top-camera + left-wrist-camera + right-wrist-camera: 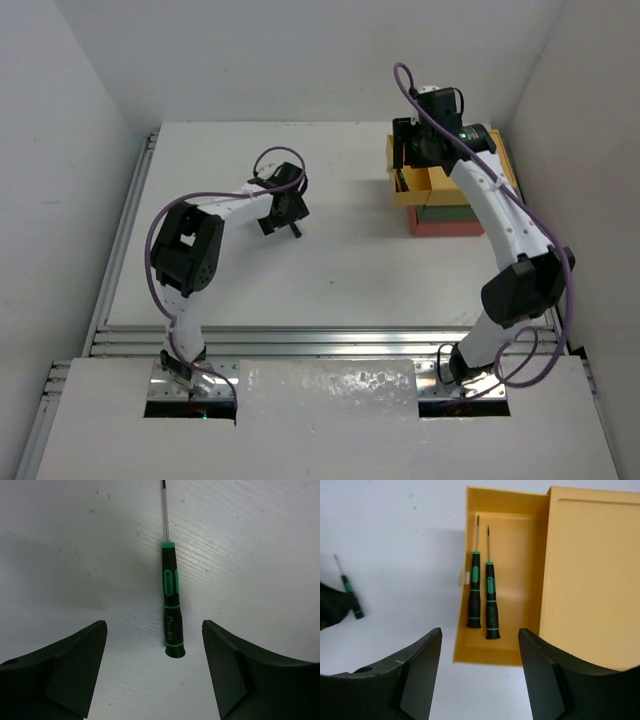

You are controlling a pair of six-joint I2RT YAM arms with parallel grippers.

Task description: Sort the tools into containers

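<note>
Left wrist view: my left end effector (pixel 154 630) stands apart and empty, low over a screwdriver (pixel 170 610) that lies flat on the bench (pixel 75 555) between its fingers, tip pointing away. My right end effector (pixel 480 635) is apart and empty above the yellow drawer (pixel 512 540), where two screwdrivers (pixel 474 595) lie side by side. Next, I judge, I should descend, close on the handle and carry it to that drawer.

Two screwdrivers (pixel 491 602) lie in the yellow drawer (pixel 492 656); third screwdriver (pixel 171 615) outside, seemingly flat.
</note>
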